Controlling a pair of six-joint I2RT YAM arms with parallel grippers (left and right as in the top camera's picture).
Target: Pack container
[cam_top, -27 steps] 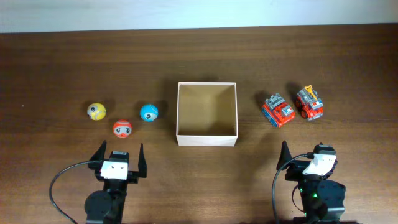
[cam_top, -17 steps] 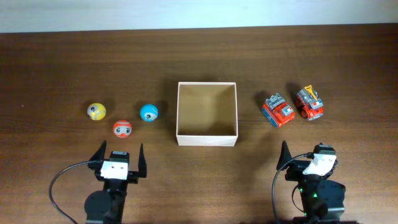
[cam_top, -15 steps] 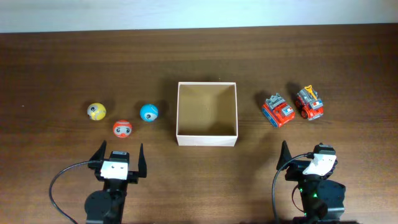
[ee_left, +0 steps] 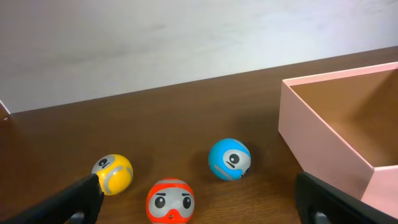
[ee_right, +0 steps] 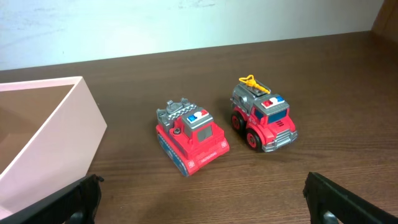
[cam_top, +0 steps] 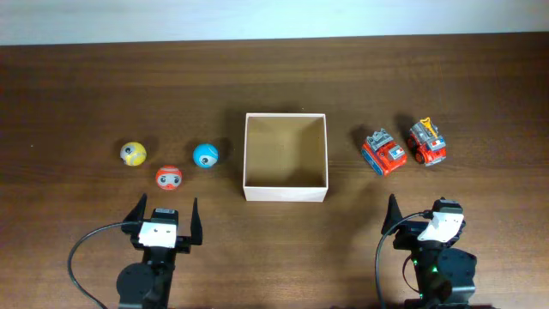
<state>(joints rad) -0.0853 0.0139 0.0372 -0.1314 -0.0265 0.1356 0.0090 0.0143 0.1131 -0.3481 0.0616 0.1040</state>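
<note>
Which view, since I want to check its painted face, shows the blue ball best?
The left wrist view: the blue ball is close and large, its face toward the camera. The overhead view shows it small, from above, left of the box. The right wrist view does not show it.

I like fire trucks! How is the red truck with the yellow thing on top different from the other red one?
The red toy truck with the yellow top piece shows big black wheels; the red toy truck with the grey top shows none and sits nearer the open cardboard box. Both stand upright.
</note>
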